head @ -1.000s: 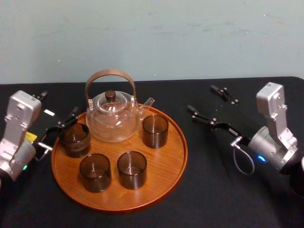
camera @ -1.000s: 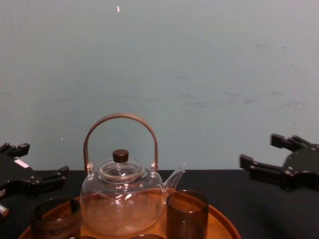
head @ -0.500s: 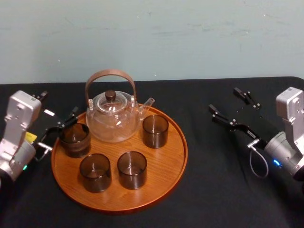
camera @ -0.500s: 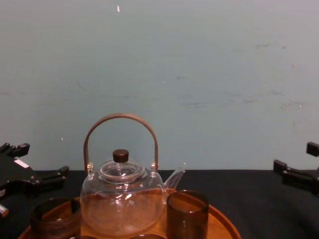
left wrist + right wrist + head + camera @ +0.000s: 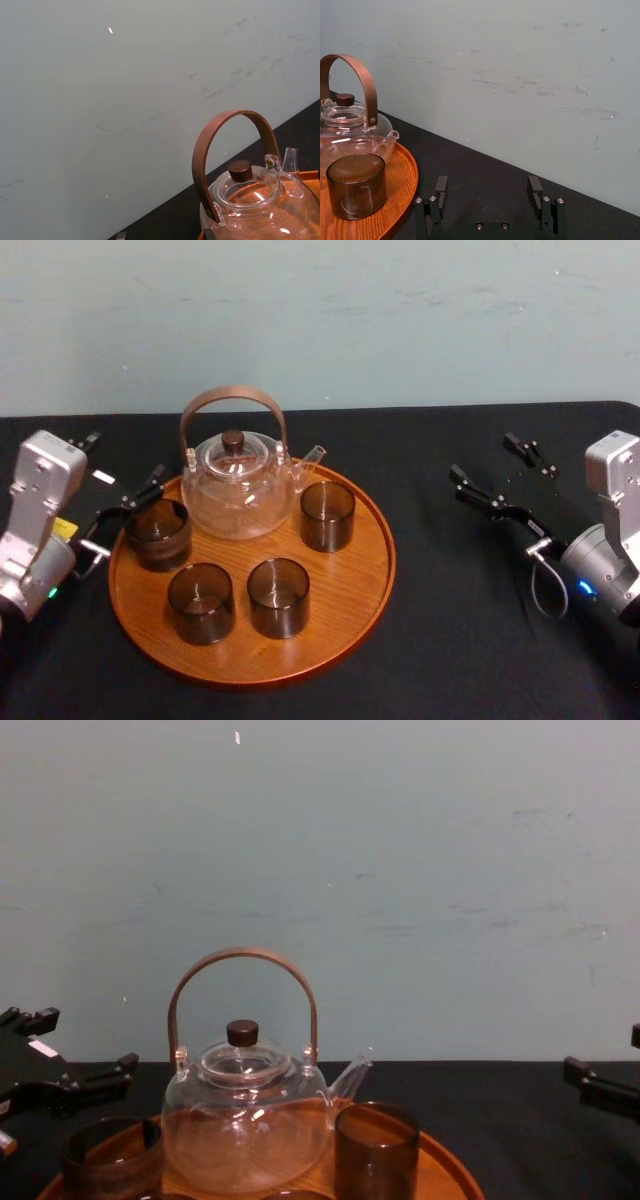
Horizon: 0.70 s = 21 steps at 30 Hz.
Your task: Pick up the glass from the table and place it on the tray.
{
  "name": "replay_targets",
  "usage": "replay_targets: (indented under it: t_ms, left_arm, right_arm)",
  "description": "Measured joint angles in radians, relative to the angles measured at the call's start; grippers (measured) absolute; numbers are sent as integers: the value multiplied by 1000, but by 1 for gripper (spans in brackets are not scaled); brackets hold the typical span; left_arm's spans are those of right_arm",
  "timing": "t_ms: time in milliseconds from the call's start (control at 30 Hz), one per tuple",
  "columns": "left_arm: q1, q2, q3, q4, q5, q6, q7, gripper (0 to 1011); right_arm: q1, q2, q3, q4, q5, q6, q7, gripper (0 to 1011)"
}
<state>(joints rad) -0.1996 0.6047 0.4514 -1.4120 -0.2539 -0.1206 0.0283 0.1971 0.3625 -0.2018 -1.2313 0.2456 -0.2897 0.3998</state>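
black left tool (image 5: 122, 461) stands spread and empty, just beside the smoky glass (image 5: 157, 532), which sits on the tray (image 5: 345, 590) at the rim nearest this tool. placing looks done; next, i judge, the tool must draw clear without nudging that glass. right tool (image 5: 497, 470), also spread, hangs well apart over the tabletop (image 5: 450, 640).

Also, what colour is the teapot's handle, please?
The handle is reddish brown; the left wrist view shows it best.

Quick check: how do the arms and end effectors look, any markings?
Both have silver-grey housings. The left end effector is black with a yellow label and green light behind it; the right end effector is black, with a looped grey cable and blue light.
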Motion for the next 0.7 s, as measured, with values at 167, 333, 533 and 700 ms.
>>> replay_targets:
  t_ms: [167,333,533,700]
  left_arm:
    - [0,0,0,0,0,0,0,1001]
    - [0,0,0,0,0,0,0,1001]
    - [0,0,0,0,0,0,0,1001]
    - [0,0,0,0,0,0,0,1001]
  right_arm:
    - [0,1,0,-1,0,0,0,1002]
    - [0,2,0,-3,1,0,0,1002]
    - [0,3,-1,-4,2,1,0,1002]
    - [-1,3,-1,-5,3,1,0,1002]
